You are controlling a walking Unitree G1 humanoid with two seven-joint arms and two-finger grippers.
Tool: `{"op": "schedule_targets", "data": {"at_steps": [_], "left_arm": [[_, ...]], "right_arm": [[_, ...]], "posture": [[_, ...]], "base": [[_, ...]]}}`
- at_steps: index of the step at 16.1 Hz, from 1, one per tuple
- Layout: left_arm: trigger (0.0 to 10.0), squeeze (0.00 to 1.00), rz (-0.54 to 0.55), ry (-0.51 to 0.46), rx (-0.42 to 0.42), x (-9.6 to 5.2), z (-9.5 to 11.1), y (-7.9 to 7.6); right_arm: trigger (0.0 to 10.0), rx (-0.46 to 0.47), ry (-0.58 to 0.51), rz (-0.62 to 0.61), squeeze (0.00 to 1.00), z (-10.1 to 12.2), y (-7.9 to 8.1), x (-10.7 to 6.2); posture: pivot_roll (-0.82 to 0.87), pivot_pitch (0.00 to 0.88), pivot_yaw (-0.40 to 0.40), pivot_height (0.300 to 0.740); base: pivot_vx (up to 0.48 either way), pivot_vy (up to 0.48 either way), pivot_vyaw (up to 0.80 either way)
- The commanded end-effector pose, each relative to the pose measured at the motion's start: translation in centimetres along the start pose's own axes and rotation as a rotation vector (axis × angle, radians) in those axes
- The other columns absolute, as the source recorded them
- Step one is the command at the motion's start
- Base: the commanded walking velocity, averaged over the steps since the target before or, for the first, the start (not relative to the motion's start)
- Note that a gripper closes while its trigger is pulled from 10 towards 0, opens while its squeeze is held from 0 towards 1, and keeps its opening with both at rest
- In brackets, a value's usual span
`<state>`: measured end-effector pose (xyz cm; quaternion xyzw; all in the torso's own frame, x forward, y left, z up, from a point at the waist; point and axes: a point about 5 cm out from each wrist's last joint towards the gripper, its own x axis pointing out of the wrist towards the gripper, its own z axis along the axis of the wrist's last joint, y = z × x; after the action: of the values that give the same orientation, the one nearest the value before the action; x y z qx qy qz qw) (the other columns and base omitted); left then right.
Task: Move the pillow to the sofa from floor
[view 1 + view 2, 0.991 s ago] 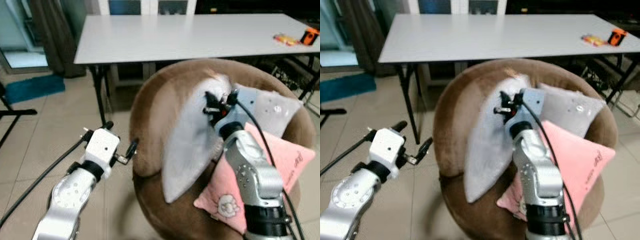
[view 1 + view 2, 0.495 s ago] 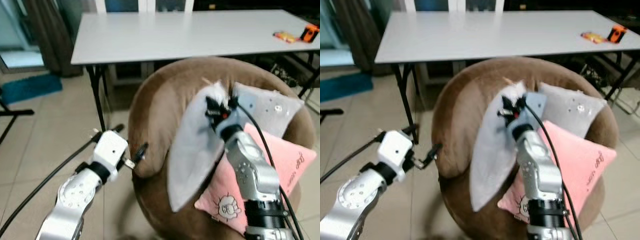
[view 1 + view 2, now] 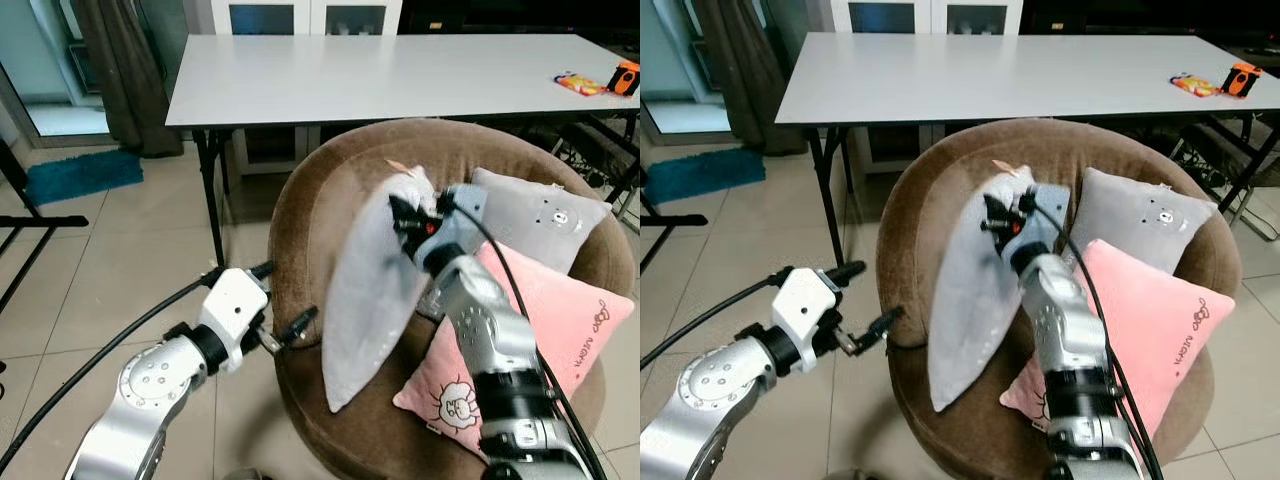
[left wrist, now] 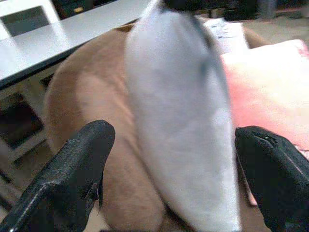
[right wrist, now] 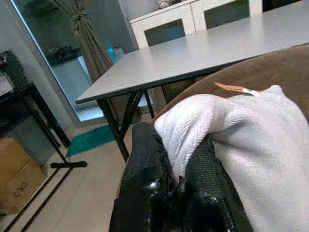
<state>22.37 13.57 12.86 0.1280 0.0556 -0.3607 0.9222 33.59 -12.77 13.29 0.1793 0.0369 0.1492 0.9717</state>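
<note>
- Right gripper (image 3: 412, 215) sits mid-frame in the head views, fingers (image 5: 145, 159) clenched on the top corner of the grey pillow (image 3: 370, 290). The wrist view shows the fabric bunched up between them.
- That pillow hangs down from the pinch, standing on edge over the seat of the round brown sofa (image 3: 310, 210). Its lower tip reaches down to the seat cushion near the front, so it's off the floor.
- Just to the right of it, a pink pillow (image 3: 530, 330) leans in the seat, touching the grey one's right side. A second grey pillow (image 3: 545, 215) with a small face print stands behind the pink one against the backrest.
- Left gripper (image 3: 280, 300) is lower left of the frame, right beside the sofa's outer left edge. Fingers (image 4: 72, 164) are spread apart with nothing between them, pointed at the hanging pillow.
- A long white table (image 3: 400, 75) runs across the top of the frame behind the sofa, with small orange things (image 3: 622, 78) at its far right end.
- Upper left: dark curtain (image 3: 120, 70) and a teal mat (image 3: 80, 170) on the tiled floor (image 3: 90, 260).
</note>
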Motion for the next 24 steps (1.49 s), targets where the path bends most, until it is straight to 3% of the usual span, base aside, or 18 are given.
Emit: {"op": "schedule_targets", "data": {"at_steps": [1,3,4,6,7,8,9,10,11,13,15,16,17,18,19,20,21,24], "left_arm": [[10.0,0.0,-0.025,-0.001,-0.004,0.2,0.2,-0.1],[10.0,0.0,-0.032,-0.001,-0.006,0.2,0.3,0.0],[10.0,0.0,-0.044,0.002,-0.012,0.2,0.2,-0.1],[10.0,0.0,-0.055,0.003,-0.017,0.2,0.2,-0.1],[10.0,0.0,-0.075,0.006,-0.031,0.3,0.0,-0.3],[10.0,0.0,-0.127,0.008,-0.094,0.6,-0.2,-0.8],[10.0,0.0,-0.177,0.008,-0.156,0.6,-0.5,-1.2],[10.0,0.0,-0.19,0.008,-0.17,0.6,-0.6,-1.2],[10.0,0.0,-0.204,0.01,-0.175,0.6,-0.6,-1.2],[10.0,0.0,-0.261,0.035,-0.153,0.9,-0.9,-1.0],[10.0,0.0,-0.271,0.046,-0.135,0.9,-1.0,-0.9],[10.0,0.0,-0.248,0.043,-0.116,1.1,-1.0,-0.5],[10.0,0.0,-0.176,0.026,-0.083,1.2,-0.8,0.0],[10.0,0.0,-0.105,0.015,-0.068,1.2,-0.8,0.5],[10.0,0.0,-0.056,0.002,-0.064,1.2,-0.7,0.8],[10.0,0.0,0.1,-0.028,-0.076,0.8,-0.5,1.9],[10.0,0.0,0.136,-0.027,-0.076,0.7,-0.6,2.2],[10.0,0.0,0.365,-0.025,-0.059,-0.7,-0.7,3.5]], "right_arm": [[10.0,0.037,-0.069,0.035,0.0,1.2,0.1,0.7],[10.0,0.104,-0.082,0.057,0.0,1.3,-0.4,1.2],[10.0,0.101,-0.025,0.026,0.0,-0.1,-2.0,1.1],[10.0,0.081,0.012,-0.002,0.0,-1.0,-2.9,0.9],[10.0,0.064,0.061,-0.061,0.0,-2.1,-4.3,0.4],[10.0,0.017,0.152,-0.198,0.0,-3.8,-7.2,-0.9],[10.0,0.012,0.187,-0.283,0.35,-4.3,-9.0,-1.9],[10.0,0.018,0.189,-0.299,1.0,-4.4,-9.4,-2.1],[10.0,0.009,0.185,-0.319,1.0,-4.1,-9.9,-2.2],[10.0,-0.1,0.154,-0.371,1.0,-1.9,-12.1,-3.0],[10.0,-0.139,0.124,-0.371,1.0,-0.9,-12.7,-3.2],[10.0,-0.232,0.095,-0.417,1.0,0.4,-13.6,-3.6],[10.0,-0.296,-0.003,-0.48,1.0,2.4,-14.5,-4.2],[10.0,-0.319,-0.052,-0.529,0.8,3.5,-14.9,-4.7],[10.0,-0.29,-0.07,-0.492,0.0,3.9,-14.8,-4.7],[10.0,-0.309,-0.121,-0.437,0.0,4.7,-13.8,-5.2],[10.0,-0.312,-0.13,-0.422,0.0,4.7,-13.4,-5.3],[10.0,-0.322,-0.119,-0.271,0.0,2.4,-6.2,-6.5]], "posture": [[0.05,0.0,-0.022,0.74],[0.05,0.0,-0.023,0.74],[0.05,0.0,-0.023,0.74],[0.04,0.0,-0.022,0.74],[0.04,0.0,-0.022,0.74],[0.05,0.0,-0.02,0.74],[0.05,0.0,-0.02,0.74],[0.05,0.0,-0.02,0.74],[0.05,0.0,-0.02,0.74],[0.04,0.0,-0.018,0.74],[0.03,0.0,-0.02,0.74],[0.03,0.0,-0.021,0.74],[0.02,0.0,-0.02,0.74],[0.02,0.0,-0.018,0.74],[0.02,0.0,-0.018,0.74],[0.01,0.0,-0.021,0.74],[0.01,0.0,-0.021,0.74],[0.01,0.0,-0.042,0.74]], "base": [[0.0,0.0,0.0],[0.0,0.0,0.0],[0.0,0.0,0.0],[0.0,0.0,0.0],[0.0,0.0,0.0],[0.0,0.0,0.0],[0.0,0.0,0.0],[0.0,0.0,0.0],[0.0,0.0,0.0],[0.0,0.0,0.0],[0.0,0.0,0.0],[0.0,0.0,0.0],[0.0,0.0,0.0],[0.0,0.0,0.0],[0.0,0.0,0.0],[0.0,0.0,0.0],[0.0,0.0,0.0],[0.0,-0.277,0.0]]}}
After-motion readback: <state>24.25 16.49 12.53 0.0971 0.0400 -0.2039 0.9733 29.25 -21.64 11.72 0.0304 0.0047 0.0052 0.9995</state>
